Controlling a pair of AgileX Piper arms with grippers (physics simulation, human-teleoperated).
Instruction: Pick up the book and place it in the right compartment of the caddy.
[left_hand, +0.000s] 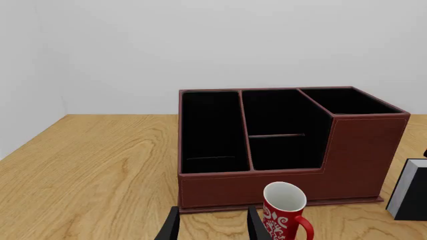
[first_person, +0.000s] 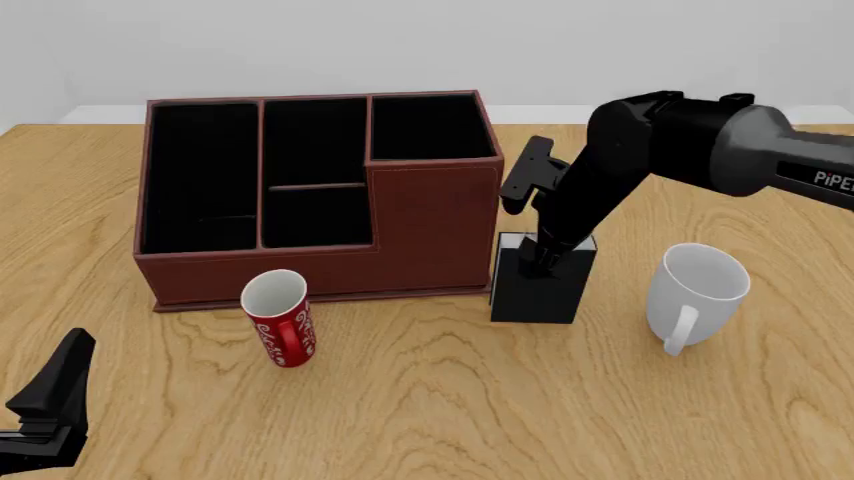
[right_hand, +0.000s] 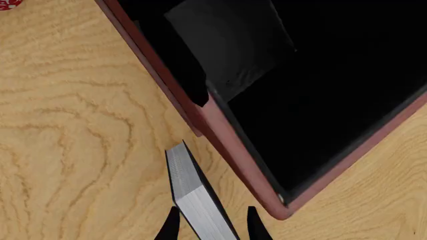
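Blk book (first_person: 537, 290), red-brown caddy (first_person: 427, 225), wht mug (first_person: 694, 290)

Simulated tabletop test scene, bare pale-grey walls (left_hand: 200, 45), light wood-grain table (first_person: 441, 400), flat shadowless render, reddish-brown leather-look desk caddy (first_person: 427, 230), two mugs as props

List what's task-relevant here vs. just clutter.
Job:
- book, right claw around its top edge
- caddy, right compartment

Lying about:
- red mug
- white mug
- left claw, idle, open
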